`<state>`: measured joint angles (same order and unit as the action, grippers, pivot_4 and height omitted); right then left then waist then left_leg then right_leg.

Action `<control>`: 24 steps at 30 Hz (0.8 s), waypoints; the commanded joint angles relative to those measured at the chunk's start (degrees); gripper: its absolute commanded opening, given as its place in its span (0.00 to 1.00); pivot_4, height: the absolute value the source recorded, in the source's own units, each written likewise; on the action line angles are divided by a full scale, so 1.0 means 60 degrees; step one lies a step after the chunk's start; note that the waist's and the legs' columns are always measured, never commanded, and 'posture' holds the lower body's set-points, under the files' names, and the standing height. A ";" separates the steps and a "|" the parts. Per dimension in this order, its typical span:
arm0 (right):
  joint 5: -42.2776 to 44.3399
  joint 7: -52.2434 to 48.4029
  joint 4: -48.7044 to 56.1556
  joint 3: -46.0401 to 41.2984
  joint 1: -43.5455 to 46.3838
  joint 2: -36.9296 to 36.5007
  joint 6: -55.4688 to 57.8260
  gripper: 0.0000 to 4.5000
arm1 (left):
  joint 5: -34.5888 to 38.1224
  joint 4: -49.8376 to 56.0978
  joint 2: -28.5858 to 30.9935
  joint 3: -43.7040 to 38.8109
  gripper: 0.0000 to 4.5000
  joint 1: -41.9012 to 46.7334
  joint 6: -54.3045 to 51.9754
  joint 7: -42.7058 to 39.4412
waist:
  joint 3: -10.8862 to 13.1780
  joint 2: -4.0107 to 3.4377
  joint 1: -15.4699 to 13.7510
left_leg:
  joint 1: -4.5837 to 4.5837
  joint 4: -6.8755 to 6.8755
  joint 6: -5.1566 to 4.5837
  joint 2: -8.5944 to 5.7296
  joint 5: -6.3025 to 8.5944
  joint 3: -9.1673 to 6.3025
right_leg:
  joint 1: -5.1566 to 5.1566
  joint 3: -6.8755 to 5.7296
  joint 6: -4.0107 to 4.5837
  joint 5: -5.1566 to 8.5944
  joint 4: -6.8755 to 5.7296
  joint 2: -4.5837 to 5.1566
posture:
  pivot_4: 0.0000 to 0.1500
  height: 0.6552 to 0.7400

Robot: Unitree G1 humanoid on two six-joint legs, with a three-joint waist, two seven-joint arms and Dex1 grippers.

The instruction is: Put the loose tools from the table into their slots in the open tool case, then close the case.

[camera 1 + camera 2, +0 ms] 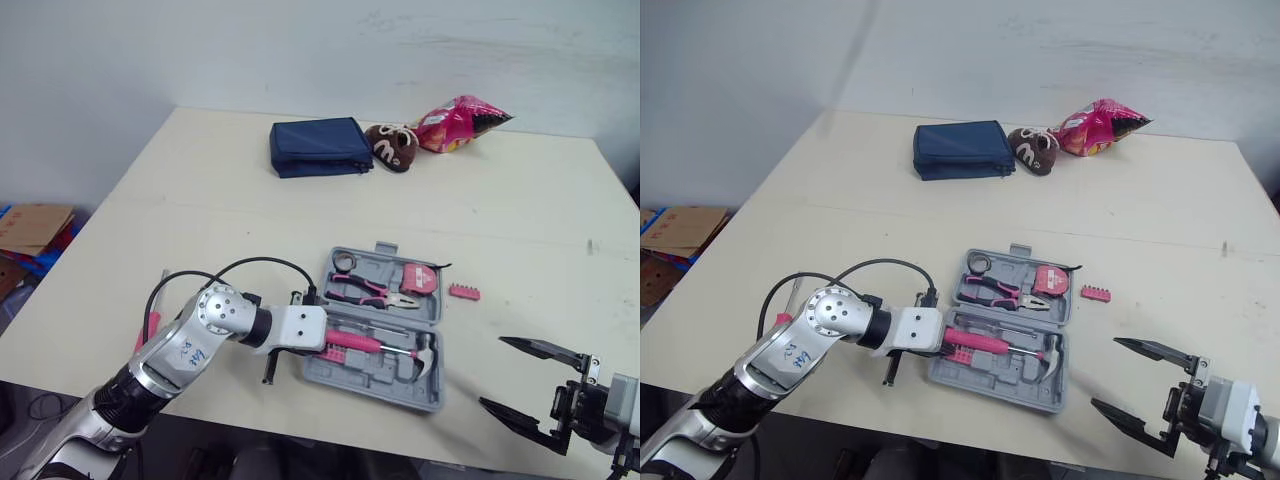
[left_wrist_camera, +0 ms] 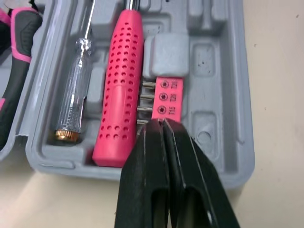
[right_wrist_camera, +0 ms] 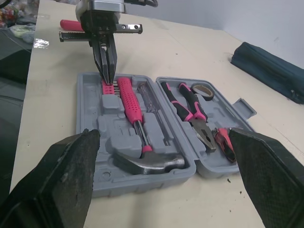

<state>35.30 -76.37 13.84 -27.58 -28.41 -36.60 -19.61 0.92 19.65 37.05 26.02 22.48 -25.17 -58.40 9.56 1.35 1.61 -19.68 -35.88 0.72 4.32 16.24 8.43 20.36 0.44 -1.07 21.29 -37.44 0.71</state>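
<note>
Done: you have the hammer (image 1: 425,356), screwdriver (image 2: 76,90), pliers (image 1: 378,291) and tape measure (image 1: 421,278) lying in the case (image 1: 372,380).
In hand: one bit strip (image 2: 169,97) sits in its slot, just beside the hammer handle. I judge you are pressing it home.
Remaining: a second bit strip (image 1: 463,291) lies on the table (image 1: 200,190), just right of the case. A pink tool (image 1: 152,330) shows partly behind your left arm, and what it is I cannot tell. The case is open, so you have the closing to do as well.
Left gripper (image 2: 164,122): the fingers are together, with the tips on the near end of the strip and not around it. The arm reaches in from the left, over the front half of the case.
Right gripper (image 1: 490,371): the fingers are wide apart and hold nothing. It hovers near the front table edge, right of the case and apart from it.
</note>
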 commanded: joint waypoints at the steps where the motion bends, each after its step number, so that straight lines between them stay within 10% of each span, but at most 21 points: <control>1: 0.0090 -0.0043 -0.0281 -0.0357 0.0085 -0.0034 -0.0317 1.00 | 0.0825 -0.0562 -0.0439 -0.1125 0.01 -0.0407 0.1584 0.0286 | 0.0015 -0.0023 -0.0022 | 0.0002 -0.0009 -0.0007 -0.0001 -0.0004 -0.0001 | 0.0022 0.0002 -0.0008 -0.0005 -0.0003 -0.0001 | 1.00 1.00; 7: 0.0200 -0.0223 -0.1298 -0.1064 0.0019 -0.0266 -0.0577 1.00 | 0.2377 -0.0813 0.0295 -0.3434 0.18 -0.1407 0.3959 -0.0646 | 0.0056 0.0024 0.0029 | -0.0113 -0.0002 0.0020 0.0010 -0.0017 -0.0007 | 0.0168 -0.0012 -0.0039 -0.0055 -0.0018 -0.0019 | 1.00 1.00; 15: 0.0084 0.0223 -0.3765 -0.2500 0.0328 -0.0312 -0.1200 1.00 | 0.3715 -0.3508 0.1160 -0.7849 0.99 -0.3216 0.4880 -0.0220 | 0.0072 0.0023 0.0040 | -0.0113 0.0014 0.0050 0.0018 0.0050 0.0011 | 0.0191 -0.0015 -0.0050 0.0012 -0.0011 -0.0024 | 1.00 1.00; 24: -0.0237 0.1328 -0.7128 -0.3681 0.0688 -0.0151 -0.2894 1.00 | 0.3393 -1.0119 0.2916 -1.0525 0.99 -0.3330 0.7001 0.0424 | 0.0112 0.0068 0.0126 | -0.0099 0.0043 0.0060 0.0019 0.0085 0.0027 | 0.0193 -0.0024 -0.0030 0.0024 -0.0004 -0.0001 | 1.00 1.00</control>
<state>33.30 -69.76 -26.12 -46.31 -24.22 -36.70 -34.25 21.64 -36.66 52.46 -34.63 0.83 13.56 -57.64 10.23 1.76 2.36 -20.27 -35.63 1.08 4.43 16.75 8.59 21.52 0.28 -1.26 21.43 -37.46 0.72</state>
